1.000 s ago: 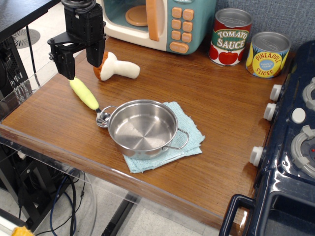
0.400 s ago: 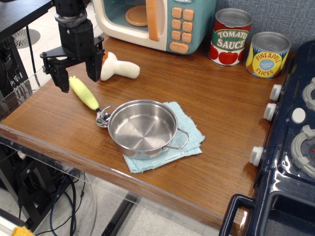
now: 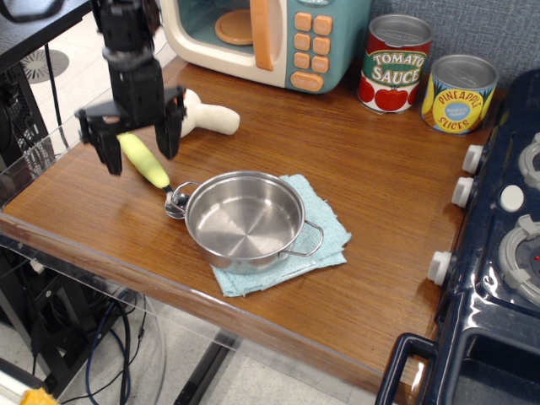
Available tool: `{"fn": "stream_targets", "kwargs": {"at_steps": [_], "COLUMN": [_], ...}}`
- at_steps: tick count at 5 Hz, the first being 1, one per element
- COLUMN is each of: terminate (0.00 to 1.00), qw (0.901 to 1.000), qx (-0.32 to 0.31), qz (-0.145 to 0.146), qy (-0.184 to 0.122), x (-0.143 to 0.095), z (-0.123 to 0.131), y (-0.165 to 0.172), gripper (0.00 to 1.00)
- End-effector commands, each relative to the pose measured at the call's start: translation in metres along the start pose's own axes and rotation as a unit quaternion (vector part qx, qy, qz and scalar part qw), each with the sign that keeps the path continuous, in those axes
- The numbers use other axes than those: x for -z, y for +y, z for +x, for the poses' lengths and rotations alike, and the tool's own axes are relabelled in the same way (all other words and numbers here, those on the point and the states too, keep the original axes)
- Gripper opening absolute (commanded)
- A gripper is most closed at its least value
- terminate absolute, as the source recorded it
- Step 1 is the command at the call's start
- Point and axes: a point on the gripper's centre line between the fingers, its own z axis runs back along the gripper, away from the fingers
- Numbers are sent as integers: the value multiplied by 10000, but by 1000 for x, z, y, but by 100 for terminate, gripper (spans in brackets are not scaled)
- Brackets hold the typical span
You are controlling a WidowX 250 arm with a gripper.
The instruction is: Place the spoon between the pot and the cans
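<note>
At the left of the bench (image 3: 388, 186) the hand (image 3: 139, 150) straddles the spoon (image 3: 150, 170) with fingers spread, seemingly not touching it, its bowl beside the pot (image 3: 245, 221), with the cans (image 3: 426, 78) far right.

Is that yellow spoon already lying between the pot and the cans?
No, the spoon lies left of the pot, under the open gripper, far from the cans.

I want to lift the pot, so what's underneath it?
A folded light-blue cloth lies under the pot, sticking out on its right and front. The pot hides the cloth's middle, so anything else beneath can't be seen. The spoon's bowl sits beside the pot's left handle.
</note>
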Motion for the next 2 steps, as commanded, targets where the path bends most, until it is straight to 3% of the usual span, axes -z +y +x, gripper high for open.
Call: {"fn": "stream_targets", "kwargs": {"at_steps": [1,2], "terminate": [0,0], "qw": [9998,9998], "qx": [122,143], "qz": [-32,27], "qy": [142,124], "x": [3,7], "z": [-11,-11], "y": [9,10], "gripper": [100,0]}}
